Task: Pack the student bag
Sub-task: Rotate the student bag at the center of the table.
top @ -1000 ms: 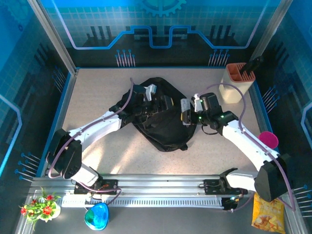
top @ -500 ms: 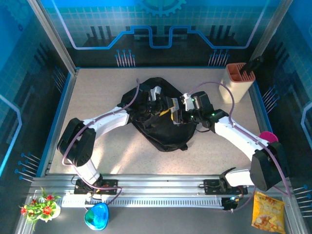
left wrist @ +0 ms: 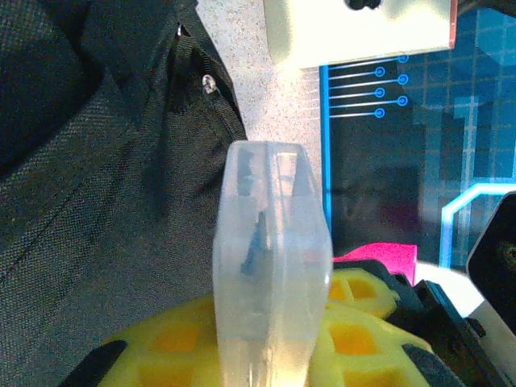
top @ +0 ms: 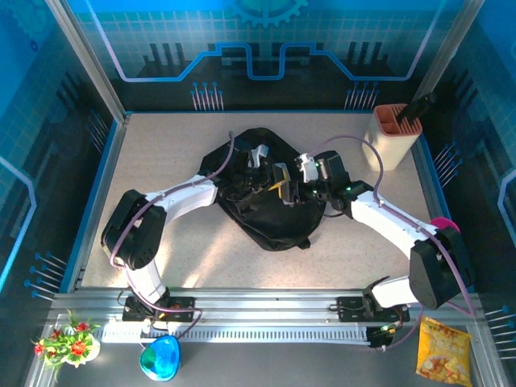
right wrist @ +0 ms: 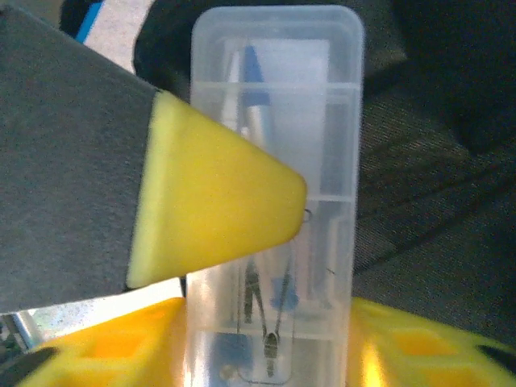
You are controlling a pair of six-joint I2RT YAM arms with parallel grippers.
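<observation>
The student bag point(top: 270, 218) is a large black backpack lying mid-table; its fabric also shows in the left wrist view point(left wrist: 81, 161) and the right wrist view point(right wrist: 435, 201). Both grippers meet just above it. A clear plastic case point(right wrist: 278, 105) with a compass and blue pieces inside hangs between them. My left gripper point(left wrist: 270, 355) point(top: 270, 179) is shut on the case point(left wrist: 270, 266), seen edge-on between its yellow fingers. One of its fingers point(right wrist: 210, 193) lies across the case's flat face. My right gripper point(right wrist: 270, 355) point(top: 292, 190) flanks the case's narrow sides, open, with a thin gap on the left.
A beige and orange holder point(top: 395, 133) stands at the back right. A pink bowl point(top: 443, 230) sits at the right edge. A snack bag point(top: 442, 348), a blue object point(top: 160, 357) and flowers point(top: 64, 339) lie off the front rail.
The right arm has swung left with the case to meet the left gripper over the bag. The left gripper has shut on the case.
</observation>
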